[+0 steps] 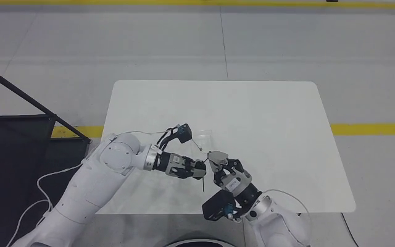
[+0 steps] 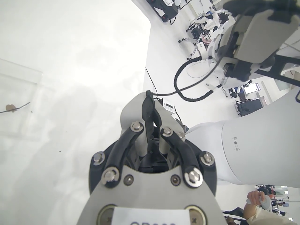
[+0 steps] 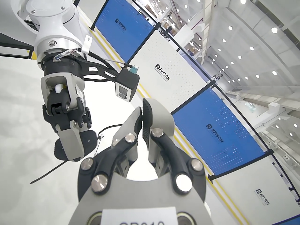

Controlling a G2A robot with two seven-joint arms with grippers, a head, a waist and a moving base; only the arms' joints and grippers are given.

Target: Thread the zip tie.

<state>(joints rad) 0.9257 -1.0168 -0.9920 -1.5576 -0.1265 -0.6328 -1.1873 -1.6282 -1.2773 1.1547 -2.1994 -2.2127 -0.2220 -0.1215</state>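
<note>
A thin black zip tie is held above the white table, near its front edge. My left gripper is shut on the zip tie, and the strap runs on in an arc up to my right gripper. In the right wrist view the left gripper pinches the strap. Its tail hangs below, and a short loop leads behind my right gripper, which is shut. From the top, the left gripper and the right gripper almost touch, with the zip tie dangling under them.
A clear plastic bag lies flat on the table just beyond the grippers, with a small brown scrap and a thin dark sliver on it. The bag sits mid-table. The table's front edge is close under both arms.
</note>
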